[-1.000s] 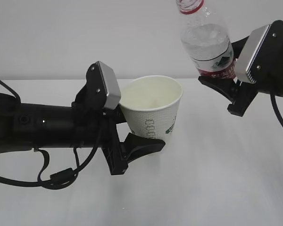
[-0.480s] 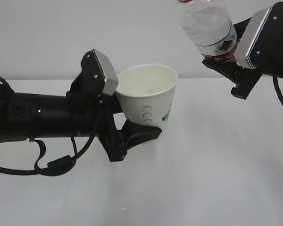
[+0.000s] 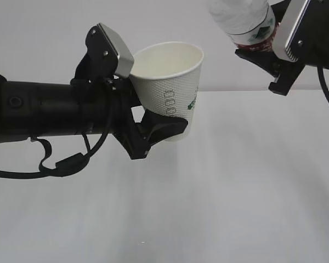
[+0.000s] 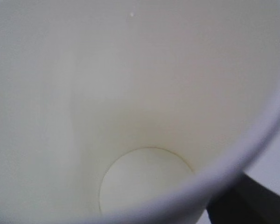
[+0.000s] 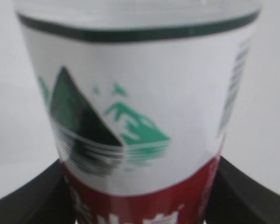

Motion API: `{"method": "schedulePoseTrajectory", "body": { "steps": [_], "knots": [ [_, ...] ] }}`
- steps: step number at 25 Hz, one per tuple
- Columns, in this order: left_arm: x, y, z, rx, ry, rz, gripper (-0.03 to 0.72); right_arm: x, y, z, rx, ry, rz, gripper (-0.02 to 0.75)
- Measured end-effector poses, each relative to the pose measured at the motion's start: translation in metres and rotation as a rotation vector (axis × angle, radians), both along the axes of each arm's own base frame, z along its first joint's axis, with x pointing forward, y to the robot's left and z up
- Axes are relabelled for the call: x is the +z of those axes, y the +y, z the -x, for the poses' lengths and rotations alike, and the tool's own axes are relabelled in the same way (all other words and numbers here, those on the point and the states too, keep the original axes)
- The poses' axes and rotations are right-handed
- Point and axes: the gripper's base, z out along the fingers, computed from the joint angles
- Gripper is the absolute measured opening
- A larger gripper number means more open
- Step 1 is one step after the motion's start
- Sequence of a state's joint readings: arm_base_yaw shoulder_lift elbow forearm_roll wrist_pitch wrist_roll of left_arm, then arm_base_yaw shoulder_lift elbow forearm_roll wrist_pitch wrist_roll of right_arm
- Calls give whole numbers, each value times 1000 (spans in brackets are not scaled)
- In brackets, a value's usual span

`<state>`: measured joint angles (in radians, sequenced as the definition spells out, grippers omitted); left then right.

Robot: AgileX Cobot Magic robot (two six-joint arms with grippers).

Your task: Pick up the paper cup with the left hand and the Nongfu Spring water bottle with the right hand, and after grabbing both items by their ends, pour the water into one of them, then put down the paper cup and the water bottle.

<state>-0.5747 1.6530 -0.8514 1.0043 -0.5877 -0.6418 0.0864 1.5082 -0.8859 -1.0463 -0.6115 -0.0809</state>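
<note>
The white embossed paper cup (image 3: 170, 87), pinched near its base by the black left hand (image 3: 153, 129) and lifted off the table, tilts its empty mouth slightly away from the clear red-labelled Nongfu Spring water bottle (image 3: 247, 22), which the right hand (image 3: 266, 52) clamps low and higher, leaving both mouths free for pouring.

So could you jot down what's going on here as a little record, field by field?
surface: white table, nothing else seen on it
left hand: holds the paper cup lifted off the table, mouth up and tipped slightly
cup inside: looks dry and empty in the left wrist view
right hand: grips the water bottle at its label, raised above and to the right of the cup
bottle top: out of the picture, so cannot tell
pouring: no stream visible
</note>
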Motion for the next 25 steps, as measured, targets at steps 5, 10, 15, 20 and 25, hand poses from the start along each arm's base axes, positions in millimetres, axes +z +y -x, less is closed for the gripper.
{"method": "schedulePoseTrajectory", "body": {
  "steps": [5, 10, 15, 20, 25],
  "knots": [
    [0, -1, 1, -15, 5, -2, 528, 8, 0, -3, 5, -48, 31, 521],
    [0, -2, 4, -53, -8, -14, 527, 16, -1, -7, -1, -89, 68, 521],
    [-1, -2, 5, -78, -18, -27, 526, 16, -2, -8, -9, -116, 129, 521],
    [-1, -4, 9, -130, -36, -28, 525, 15, -2, -8, -5, -136, 165, 521],
    [-1, -4, 9, -132, -37, -28, 525, 15, -2, -8, -1, -155, 197, 521]
  ]
}}
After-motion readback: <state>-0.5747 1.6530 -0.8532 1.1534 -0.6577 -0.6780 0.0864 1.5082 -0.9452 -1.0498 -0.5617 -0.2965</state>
